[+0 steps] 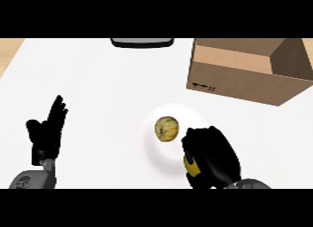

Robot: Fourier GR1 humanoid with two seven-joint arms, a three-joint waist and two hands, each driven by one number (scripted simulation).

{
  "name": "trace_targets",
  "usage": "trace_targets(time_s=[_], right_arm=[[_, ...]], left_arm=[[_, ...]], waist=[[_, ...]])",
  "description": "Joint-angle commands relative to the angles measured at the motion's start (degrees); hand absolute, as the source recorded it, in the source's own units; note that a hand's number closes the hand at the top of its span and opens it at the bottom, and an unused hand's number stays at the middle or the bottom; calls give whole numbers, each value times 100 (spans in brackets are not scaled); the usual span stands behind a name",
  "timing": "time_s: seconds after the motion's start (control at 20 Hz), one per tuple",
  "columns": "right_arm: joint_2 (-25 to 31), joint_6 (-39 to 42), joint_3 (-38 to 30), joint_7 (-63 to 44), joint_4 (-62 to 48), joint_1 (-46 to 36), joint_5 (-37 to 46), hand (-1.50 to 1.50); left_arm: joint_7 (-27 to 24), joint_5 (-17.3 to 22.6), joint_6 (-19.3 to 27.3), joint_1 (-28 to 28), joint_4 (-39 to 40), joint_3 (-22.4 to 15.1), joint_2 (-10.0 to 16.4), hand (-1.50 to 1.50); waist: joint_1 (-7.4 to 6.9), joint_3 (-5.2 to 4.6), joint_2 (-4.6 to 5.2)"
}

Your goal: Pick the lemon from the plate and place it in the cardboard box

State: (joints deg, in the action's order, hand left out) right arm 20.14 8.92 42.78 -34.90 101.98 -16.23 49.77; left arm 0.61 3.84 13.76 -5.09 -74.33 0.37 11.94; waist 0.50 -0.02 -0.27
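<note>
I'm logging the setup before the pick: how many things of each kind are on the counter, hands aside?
Lemon: 1
Plate: 1
Cardboard box: 1
Dark item at the counter's far edge, cut off by the view: 1
Small gourd: 1
Total: 5

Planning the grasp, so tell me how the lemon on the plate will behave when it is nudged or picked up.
The lemon looks rounded, so a nudge would probably roll it across the smooth plate. It is small beside the right hand, so likely light. Its yellow rind may give some grip.
</note>
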Motion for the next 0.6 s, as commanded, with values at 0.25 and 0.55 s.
trace_targets(time_s=[0.25,0.55], right_arm=[[384,1129,-1593,-476,2434,-373,-895,150],[634,1794,-3017,-461,2462,-790,-1448,150]], left_arm=[[124,-3,-36,-69,-45,56,-11,0],[125,-183,71,281,-351,-92,-155,0]], waist=[[-4,0,9],[-71,2,22]])
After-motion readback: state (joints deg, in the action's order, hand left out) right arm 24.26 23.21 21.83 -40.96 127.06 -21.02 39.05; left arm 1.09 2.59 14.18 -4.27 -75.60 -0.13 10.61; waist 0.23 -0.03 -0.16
